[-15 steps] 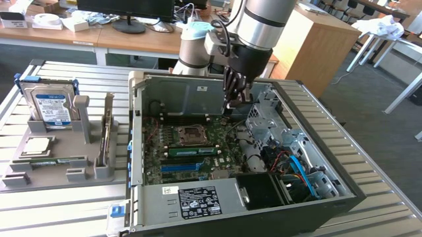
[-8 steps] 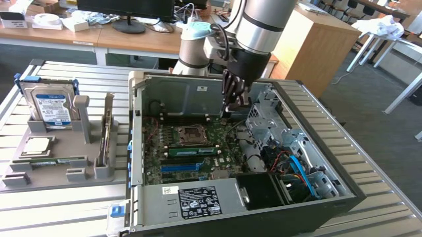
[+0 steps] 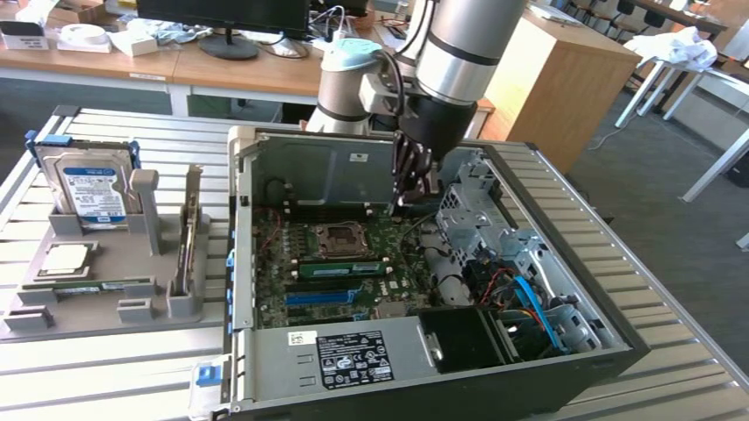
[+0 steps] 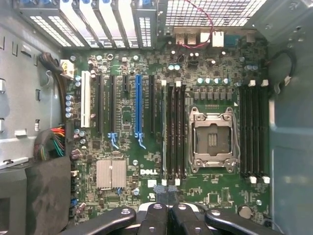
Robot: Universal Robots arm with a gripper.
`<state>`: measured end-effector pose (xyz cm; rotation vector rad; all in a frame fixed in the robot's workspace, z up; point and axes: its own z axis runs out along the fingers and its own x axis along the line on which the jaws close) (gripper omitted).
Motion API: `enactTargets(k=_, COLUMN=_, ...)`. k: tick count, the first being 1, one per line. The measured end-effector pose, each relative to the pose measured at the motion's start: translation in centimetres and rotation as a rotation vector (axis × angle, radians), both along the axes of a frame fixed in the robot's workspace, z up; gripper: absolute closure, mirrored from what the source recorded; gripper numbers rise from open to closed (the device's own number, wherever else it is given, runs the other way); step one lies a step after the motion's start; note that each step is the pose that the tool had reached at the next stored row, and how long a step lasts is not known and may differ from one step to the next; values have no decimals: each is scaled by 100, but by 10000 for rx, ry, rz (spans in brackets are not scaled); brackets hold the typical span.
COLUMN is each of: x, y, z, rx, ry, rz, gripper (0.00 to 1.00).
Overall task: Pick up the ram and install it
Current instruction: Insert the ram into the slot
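Gripper (image 4: 166, 196) closest to the wrist lens, its black fingers pressed together with nothing between them, hanging above one end of the memory slots beside the processor socket (image 4: 211, 139); slatted metal table (image 3: 679, 351) carrying the whole set-up; open computer case (image 3: 316, 167) lying on its side, with the arm (image 3: 462, 44) reaching down into it; motherboard (image 4: 215, 191) covering the case floor; grey fixture (image 3: 105, 307) on the table at the exterior view's left, just beside the case; hard drive (image 3: 91, 189) standing upright at the fixture's far end; ram (image 3: 339, 266), a long green stick, standing on edge in a motherboard slot next to the socket, apart from the gripper above it; second green stick (image 3: 88, 285) standing on edge in the fixture; square silver processor chip (image 3: 67, 257) resting in the fixture between that stick and the hard drive.
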<state>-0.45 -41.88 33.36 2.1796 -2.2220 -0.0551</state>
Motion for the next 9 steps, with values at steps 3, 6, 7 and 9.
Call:
enactTargets(k=3, x=-1, y=0, z=-45, rx=-65, ry=12, rz=-1, gripper=90)
enactTargets(k=6, x=-1, y=0, z=-92, rx=-111, ry=29, rz=-1, gripper=90)
enactTargets(k=7, x=-1, y=0, z=-109, rx=-124, ry=35, rz=-2, gripper=90)
enactTargets(k=9, x=-1, y=0, z=-145, rx=-137, ry=46, rz=-3, gripper=90)
